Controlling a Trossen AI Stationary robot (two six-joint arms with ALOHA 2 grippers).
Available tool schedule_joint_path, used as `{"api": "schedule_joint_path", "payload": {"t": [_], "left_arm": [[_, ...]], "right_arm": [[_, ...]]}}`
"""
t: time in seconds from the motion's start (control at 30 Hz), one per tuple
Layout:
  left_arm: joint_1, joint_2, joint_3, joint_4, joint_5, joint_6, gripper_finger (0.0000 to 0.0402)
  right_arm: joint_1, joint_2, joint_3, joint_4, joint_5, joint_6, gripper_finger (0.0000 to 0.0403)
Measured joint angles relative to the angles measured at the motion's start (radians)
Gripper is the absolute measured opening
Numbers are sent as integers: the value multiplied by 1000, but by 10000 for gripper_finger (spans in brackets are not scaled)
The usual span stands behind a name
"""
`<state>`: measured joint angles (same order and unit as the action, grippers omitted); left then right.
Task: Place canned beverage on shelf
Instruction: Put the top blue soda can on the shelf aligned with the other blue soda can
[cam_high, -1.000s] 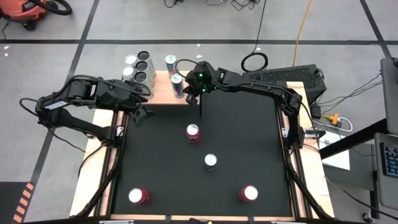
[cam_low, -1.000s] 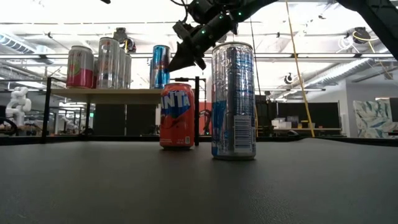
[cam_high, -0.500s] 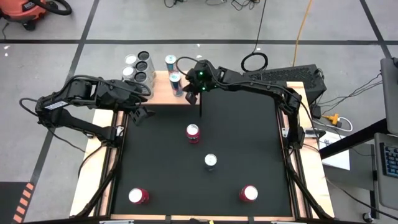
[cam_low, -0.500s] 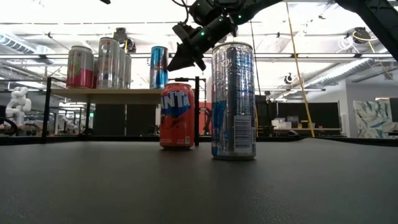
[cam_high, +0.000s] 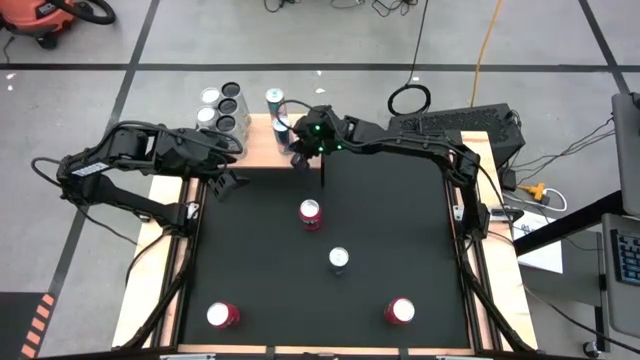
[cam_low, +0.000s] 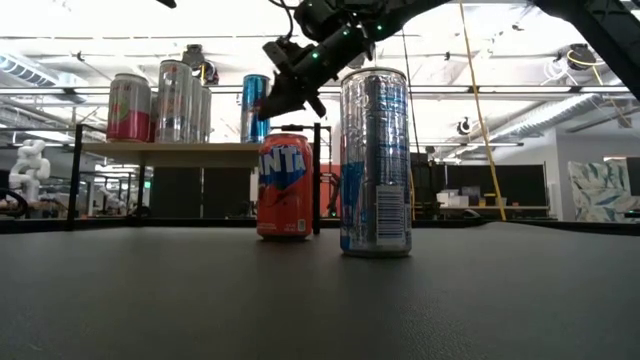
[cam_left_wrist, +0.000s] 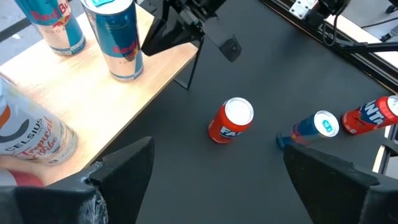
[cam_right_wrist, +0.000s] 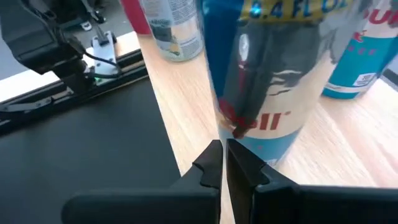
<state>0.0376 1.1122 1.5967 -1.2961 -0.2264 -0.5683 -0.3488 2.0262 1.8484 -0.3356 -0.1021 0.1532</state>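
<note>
Closed right claw at a blue can on the shelf; four cans wait on the bench.

From the left: the left claw (cam_high: 228, 182) hangs wide and empty at the shelf's (cam_left_wrist: 118, 112) near-left edge. On the shelf stands a cluster of cans (cam_high: 224, 108) at the far left, then two blue cans, one far (cam_high: 274, 98) and one nearer (cam_right_wrist: 273, 81). The right claw (cam_right_wrist: 222, 163) is shut, holding nothing, its tips right at the nearer blue can's base. On the bench (cam_high: 400, 230) stand a red can (cam_high: 222, 315) near left, an orange can (cam_high: 310, 212) just near of the shelf, a tall silver-blue can (cam_high: 339, 260) mid-bench, and another red can (cam_high: 400, 310) near right. The cans look rigid but thin-walled, smooth, probably slippery and easy to tip; a mid-body side grasp seems safest. The shelf's crowded left and its black post (cam_low: 316, 175) limit the approach.
</note>
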Motion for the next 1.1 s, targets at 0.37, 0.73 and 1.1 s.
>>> {"api": "schedule_joint_path", "payload": {"t": [0.37, 0.73, 1.1], "left_arm": [[0, 0, 0, 1, -10, 1, 361], [0, 0, 0, 0, -10, 0, 361], [0, 0, 0, 0, -22, -1, 361]], "right_arm": [[-19, 30, 0, 38, -2, -23, 0], [-18, 47, 0, 71, -6, -23, 0], [-48, 0, 1, -18, -3, -82, 0]]}}
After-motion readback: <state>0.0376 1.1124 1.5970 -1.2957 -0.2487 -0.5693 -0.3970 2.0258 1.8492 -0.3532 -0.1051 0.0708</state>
